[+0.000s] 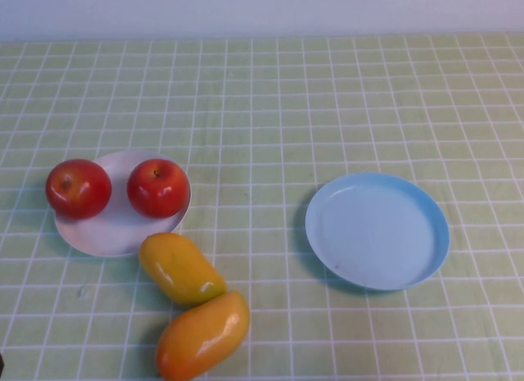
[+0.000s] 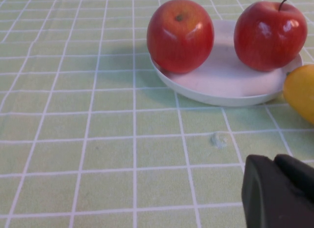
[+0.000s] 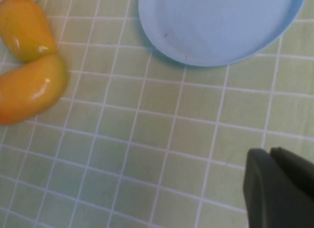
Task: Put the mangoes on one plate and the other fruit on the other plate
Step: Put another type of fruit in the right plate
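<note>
On the white plate point(image 1: 98, 233) both apples point(image 1: 157, 187) already rest; both mangoes point(image 1: 180, 268) lie beside it, touching — blue plate point(image 1: 377, 230) empty. Left gripper point(image 2: 279, 191) and right gripper point(image 3: 279, 189) hang closed, holding nothing.

Red apples point(image 1: 78, 188), yellow-orange mangoes point(image 1: 181, 269), white plate point(image 1: 115, 230), light blue plate point(image 1: 377, 231), green-checked cloth point(image 1: 327, 102).

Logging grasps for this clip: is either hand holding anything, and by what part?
Nothing is held. The left hand is shut over bare cloth near the white plate; the right hand is shut near the blue plate.
</note>
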